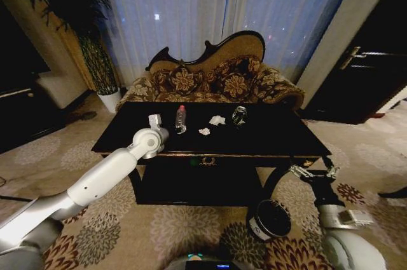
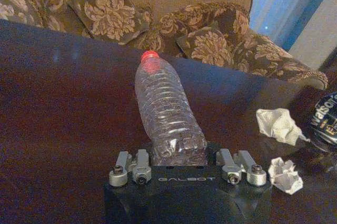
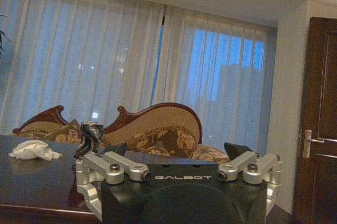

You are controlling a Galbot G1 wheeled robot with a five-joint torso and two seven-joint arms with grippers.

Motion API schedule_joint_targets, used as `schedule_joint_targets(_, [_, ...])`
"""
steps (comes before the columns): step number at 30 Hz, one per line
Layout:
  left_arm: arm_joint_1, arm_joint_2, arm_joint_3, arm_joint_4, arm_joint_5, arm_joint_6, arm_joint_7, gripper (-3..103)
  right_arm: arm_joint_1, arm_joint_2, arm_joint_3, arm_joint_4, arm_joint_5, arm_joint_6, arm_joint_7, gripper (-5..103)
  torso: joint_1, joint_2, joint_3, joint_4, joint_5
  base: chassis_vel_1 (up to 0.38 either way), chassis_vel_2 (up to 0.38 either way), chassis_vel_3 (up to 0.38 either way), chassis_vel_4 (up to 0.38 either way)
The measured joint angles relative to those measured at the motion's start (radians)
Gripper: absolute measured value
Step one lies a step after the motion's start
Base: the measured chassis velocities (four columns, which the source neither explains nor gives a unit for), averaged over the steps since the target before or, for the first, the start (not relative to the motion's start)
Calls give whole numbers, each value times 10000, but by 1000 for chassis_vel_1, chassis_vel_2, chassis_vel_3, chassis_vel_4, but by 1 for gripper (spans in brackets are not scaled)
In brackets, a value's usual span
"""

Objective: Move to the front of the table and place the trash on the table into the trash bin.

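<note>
The glossy black table (image 1: pixel 267 146) stands before me. On it lie a clear plastic bottle with a red cap (image 1: pixel 180 119), two white paper lumps (image 1: pixel 217 119) (image 1: pixel 204 131) and a small shiny piece (image 1: pixel 239 115). My left gripper (image 1: pixel 155 124) is closing around the base of the bottle. In the left wrist view the bottle (image 2: pixel 166 113) lies straight ahead, its base at my left gripper (image 2: pixel 185 162), with the paper lumps (image 2: pixel 278 125) (image 2: pixel 285 175) beside it. My right gripper (image 1: pixel 311 169) (image 3: pixel 178 153) stands open off the table's right front corner. The dark round trash bin (image 1: pixel 270 219) sits on the carpet below it.
A patterned sofa (image 1: pixel 210 79) with cushions stands behind the table, in front of curtains. At the back left a white plant pot (image 1: pixel 110 100) sits by a dark cabinet (image 1: pixel 19 108). A dark door (image 1: pixel 362 73) is at the right. Patterned carpet surrounds the table.
</note>
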Motion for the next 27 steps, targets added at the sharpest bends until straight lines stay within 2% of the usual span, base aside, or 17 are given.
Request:
schedule_joint_targets(2, [141, 94, -105, -134, 55, 0, -1, 44, -1, 6, -11, 1, -17, 0, 6, 100, -1, 0, 0, 1, -1, 0, 0, 0, 0])
schedule_joint_targets(9, [392, 382, -296, -626, 92, 132, -4, 44, 6, -30, -12, 10, -13, 0, 22, 100, 0, 0, 0, 1, -1, 0, 0, 0, 0])
schedule_joint_targets(15, [834, 885, -659, -1349, 245, 323, 183, 44, -25, -60, 17, 33, -1, -1, 41, 100, 0, 0, 0, 1, -1, 0, 0, 0, 0])
schedule_joint_targets(18, [1165, 1193, -956, -1810, 291, 652, 280, 44, -49, -80, 49, 44, 2, 3, 56, 100, 0, 0, 0, 1, -1, 0, 0, 0, 0])
schedule_joint_targets(20, [1527, 1555, -1193, -2185, 572, 846, 597, 44, -77, -95, 71, 53, -6, 20, 69, 100, -1, 0, 0, 1, -1, 0, 0, 0, 0])
schedule_joint_targets(23, [1914, 1821, -1537, -2435, 998, 771, 952, 44, -108, -98, 89, 70, -19, 42, 79, 100, -1, 0, 0, 2, -1, 0, 0, 0, 0])
schedule_joint_targets(27, [3056, 2270, -2560, -2802, 1951, 104, 1723, 44, -178, -99, 103, 119, -30, 80, 89, 100, -1, 0, 0, 1, -2, 0, 0, 0, 0])
